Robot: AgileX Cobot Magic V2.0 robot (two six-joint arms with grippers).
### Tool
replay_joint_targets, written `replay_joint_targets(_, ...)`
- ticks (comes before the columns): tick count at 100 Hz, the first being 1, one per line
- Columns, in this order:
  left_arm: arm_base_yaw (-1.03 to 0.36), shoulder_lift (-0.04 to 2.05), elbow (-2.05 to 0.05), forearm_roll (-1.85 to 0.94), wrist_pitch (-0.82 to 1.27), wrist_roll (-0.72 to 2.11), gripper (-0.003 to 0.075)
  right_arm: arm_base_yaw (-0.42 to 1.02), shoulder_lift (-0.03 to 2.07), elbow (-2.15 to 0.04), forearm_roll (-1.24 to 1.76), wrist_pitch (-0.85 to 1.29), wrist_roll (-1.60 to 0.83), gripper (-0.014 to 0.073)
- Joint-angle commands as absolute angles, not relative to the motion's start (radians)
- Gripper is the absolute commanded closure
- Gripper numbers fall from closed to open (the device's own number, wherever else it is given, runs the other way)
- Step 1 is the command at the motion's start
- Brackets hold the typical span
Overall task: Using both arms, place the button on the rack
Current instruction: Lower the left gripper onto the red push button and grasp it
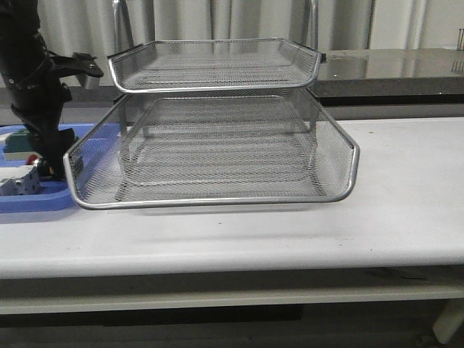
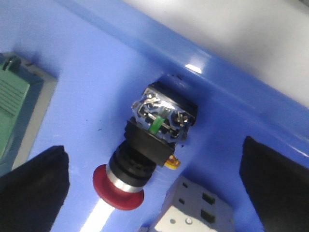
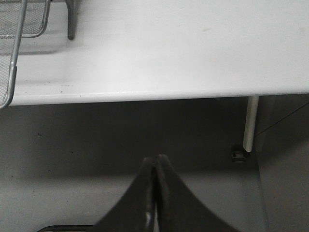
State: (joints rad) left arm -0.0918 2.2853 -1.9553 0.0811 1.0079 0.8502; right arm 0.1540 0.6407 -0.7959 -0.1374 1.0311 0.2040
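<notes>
Left arm over the blue tray, button not yet gripped.

Your left gripper [image 2: 154, 193] hangs with its fingers [image 2: 34, 188] spread wide either side of the button [image 2: 145, 154], which lies on its side in the blue tray [image 2: 96, 72], close to the tray wall, between a green block [image 2: 14, 106] and a white part [image 2: 193, 212]. The rack [image 1: 217, 145] stands on the worktop [image 1: 406, 188] just beside that tray. Your right gripper [image 3: 155, 193] has its fingers pressed together, off the worktop's front edge.
</notes>
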Motion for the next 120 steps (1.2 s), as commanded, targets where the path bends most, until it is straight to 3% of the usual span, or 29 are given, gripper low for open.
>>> replay_joint_targets(1,-0.092,2.235,-1.989,0.086,0.973,0.854,0.0041,0.156,0.641,-0.829,-0.158,0.982,0.204,0.0664)
replay_joint_targets(96,-0.066,2.321,-1.989,0.07,0.861,0.889,0.0049,0.156,0.641,-0.829,-0.158,0.982,0.204,0.0664)
replay_joint_targets(111,-0.056,2.321,-1.989,0.047,0.865,0.889,0.0127,0.156,0.641,-0.829,-0.158,0.982,0.204,0.0664)
replay_joint_targets(120,-0.056,2.321,-1.989,0.042,0.87,0.889,0.0237,0.156,0.641,-0.829,-0.158,0.982,0.204,0.0664)
